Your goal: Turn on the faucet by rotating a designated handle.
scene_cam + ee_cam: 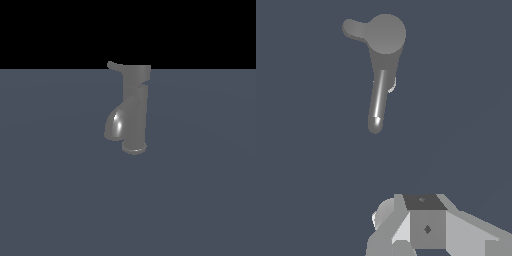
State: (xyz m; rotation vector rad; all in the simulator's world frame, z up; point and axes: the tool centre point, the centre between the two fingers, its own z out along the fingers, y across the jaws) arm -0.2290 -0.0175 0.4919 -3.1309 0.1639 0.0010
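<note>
Faucet: the faucet (135,107) stands upright on the flat blue-grey floor (200,200), its flared base ring on the surface, near the middle of the exterior view. In my wrist view I look down on its round cap (386,33).

Spout: the glossy curved spout (116,124) comes out of the upper part of the body and bends down toward the exterior view's left. From my wrist camera it shows as a long bright-streaked bar (377,102) reaching from under the cap toward my end of the picture.

Handle: the handle (114,65) is a short thin lever sticking out from the cap toward the exterior view's left, tip turned up a little. In my wrist view it is the short stub (353,28) off the side of the cap.

My gripper: only part of my gripper (426,227) shows, at the edge of the wrist view; the exterior view does not show it at all. I cannot tell how far the fingers are parted. Nothing is seen in it.

Faucet relative to my gripper: well apart. Bare floor lies between my gripper and the spout's tip, and the cap and handle sit farther off beyond the spout. I touch neither faucet nor handle.
</note>
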